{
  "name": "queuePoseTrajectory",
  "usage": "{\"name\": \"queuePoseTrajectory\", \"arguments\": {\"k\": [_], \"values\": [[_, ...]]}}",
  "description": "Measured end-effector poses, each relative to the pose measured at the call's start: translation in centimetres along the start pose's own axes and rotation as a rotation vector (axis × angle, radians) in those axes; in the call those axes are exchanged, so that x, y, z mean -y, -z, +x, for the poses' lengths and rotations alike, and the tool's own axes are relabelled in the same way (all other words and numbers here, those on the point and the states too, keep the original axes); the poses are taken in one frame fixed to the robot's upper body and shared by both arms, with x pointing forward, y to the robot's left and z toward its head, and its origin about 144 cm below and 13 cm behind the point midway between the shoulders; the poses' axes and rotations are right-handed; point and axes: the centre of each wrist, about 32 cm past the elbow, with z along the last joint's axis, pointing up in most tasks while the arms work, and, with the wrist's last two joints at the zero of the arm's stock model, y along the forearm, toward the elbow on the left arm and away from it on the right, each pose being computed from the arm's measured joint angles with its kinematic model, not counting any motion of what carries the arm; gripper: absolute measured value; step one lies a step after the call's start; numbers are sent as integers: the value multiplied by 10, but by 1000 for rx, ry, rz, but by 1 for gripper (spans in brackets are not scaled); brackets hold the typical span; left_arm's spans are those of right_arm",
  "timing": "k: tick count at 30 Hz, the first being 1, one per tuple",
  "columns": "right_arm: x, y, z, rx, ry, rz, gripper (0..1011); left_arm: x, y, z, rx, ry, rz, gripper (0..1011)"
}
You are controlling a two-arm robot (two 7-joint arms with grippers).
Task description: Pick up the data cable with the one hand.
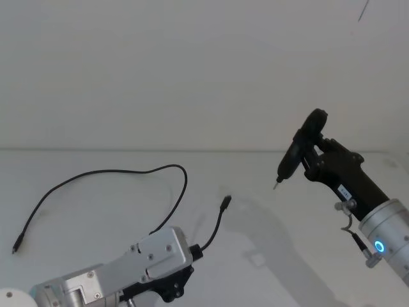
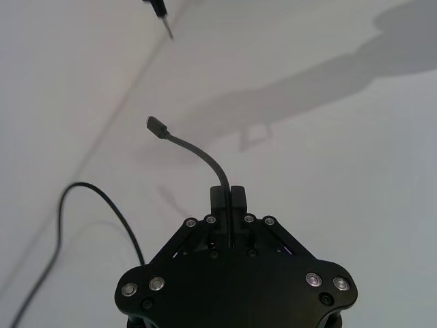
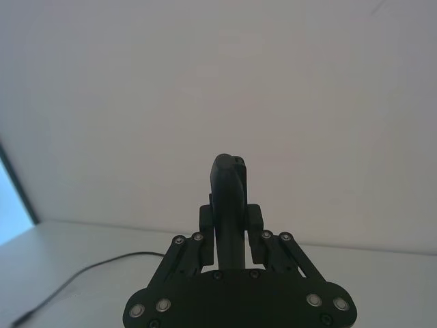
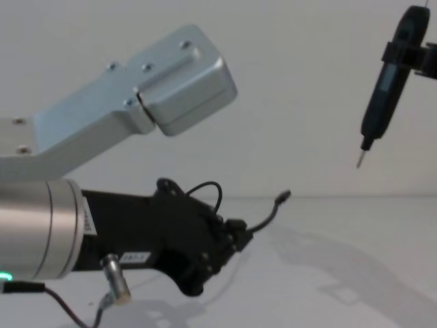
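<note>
We find the left gripper [image 1: 195, 252] [image 2: 229, 199] [image 4: 243, 236] low over the white surface [image 1: 287, 256]. Its jaws are closed on the data cable [image 1: 102, 171] [image 2: 205, 156] [image 4: 268, 216], and the grip point is a short way back from the small plug [image 1: 226, 201] [image 2: 156, 126] [image 4: 283, 197].

1. Ahead of the left gripper, the short free length of cable curves upward and forward. The plug at its tip stands clear of the surface, and its shadow falls separately below it.
2. Behind the left gripper, the cable runs back past the gripper body. It then sweeps in a wide loop across the surface, out to the left of the left gripper.
3. The other end of the cable [image 1: 14, 248] lies on the surface, well apart from the left gripper and far to its left.

The right gripper [image 1: 313, 157] [image 3: 229, 220] is raised well above and to the right of the left gripper. Its jaws are closed on a black pen-shaped tool [image 1: 291, 157] [image 3: 227, 184] [image 4: 386, 75]. The metal tip of the tool points downward and hangs in the air, apart from the plug and the surface.
</note>
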Motion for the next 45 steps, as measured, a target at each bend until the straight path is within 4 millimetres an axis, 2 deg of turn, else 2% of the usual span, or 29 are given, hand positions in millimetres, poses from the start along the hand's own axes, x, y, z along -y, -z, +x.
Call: {"name": "queuePoseTrajectory", "arguments": {"k": [7,18,33,45], "values": [[-6,-8,-2,-57,-64,-4,283,-4,0,0,62,-77,-48,40],[-12,-14,-6,-47,-147,30,283,-8,-1,1,115,-149,-96,40],[-18,-31,-12,33,-226,124,283,-8,-3,2,58,-107,-72,40],[-28,-28,-12,65,-280,149,283,-8,-3,3,12,-68,-52,40]]}}
